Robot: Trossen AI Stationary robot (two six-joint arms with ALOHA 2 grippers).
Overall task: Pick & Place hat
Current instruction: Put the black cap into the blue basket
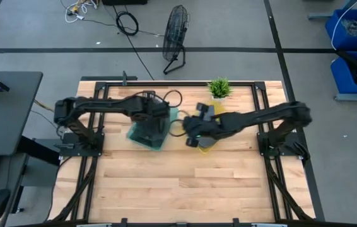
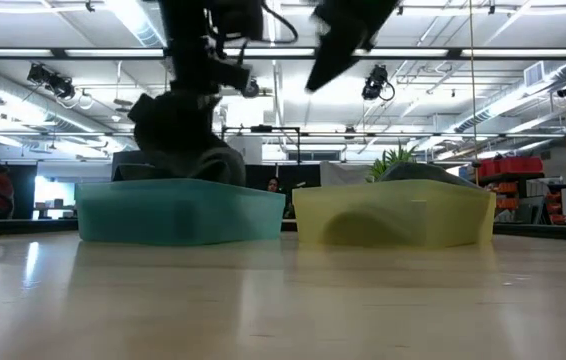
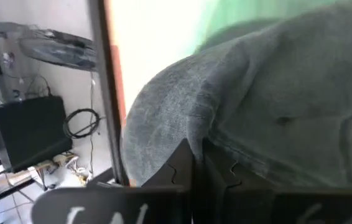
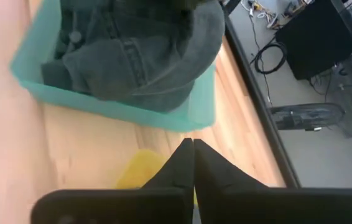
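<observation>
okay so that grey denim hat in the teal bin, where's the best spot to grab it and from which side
Probably the brim: the grey denim hat sits in the teal bin with its brim draped over one wall, a thin flap that jaws can pinch. Come from above, since the walls block the sides. The left gripper is already shut on an edge.

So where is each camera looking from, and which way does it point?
High view: above the table, facing straight down; both arms show, over the teal bin and yellow bin.
Low view: at tabletop height, facing level across; arms come down from above.
Left wrist: on the left arm, facing the grey hat past the left gripper.
Right wrist: on the right arm, facing the teal bin past the right gripper.
Shared: all four show the teal bin.
</observation>
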